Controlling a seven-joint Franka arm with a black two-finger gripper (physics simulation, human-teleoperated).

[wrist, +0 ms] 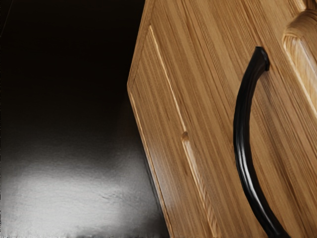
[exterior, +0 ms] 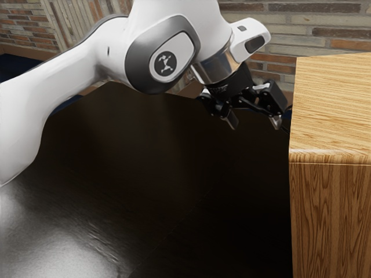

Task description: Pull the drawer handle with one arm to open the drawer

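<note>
End effector (exterior: 255, 122) is open: both black fingers (exterior: 232, 119) are spread apart, not closed on anything. It hangs above the table (exterior: 116, 197), just beside the upper edge of the wooden cabinet (exterior: 330, 133) on the exterior view's right. The finger nearer the cabinet is very near its corner edge; can't tell if it touches.

My arm (exterior: 87, 75) comes in from the exterior view's left, low over the table, with the white wrist housing above the fingers.

Task thing: the drawer handle (wrist: 241, 148) is a black curved bar in the wrist view, mounted on the drawer front (wrist: 208, 99). It bows out from the wood. One end is fixed to the wood near a raised moulding (wrist: 302, 44); the other end runs off the picture. It is ahead of my hand and apart from it.

The drawer front is light, striped wood grain. A thin groove (wrist: 168, 84) runs along it beside the handle, between the handle and the cabinet's edge. Can't tell from that seam whether the drawer is shut or slightly out.

Surroundings:
- The table is dark and glossy, with a pale reflection patch on its near side. It runs right up to the cabinet base.
- A brick wall (exterior: 330, 29) stands on the far side, behind the cabinet and arm.
- The closest thing to the fingers is the cabinet's own corner.
</note>
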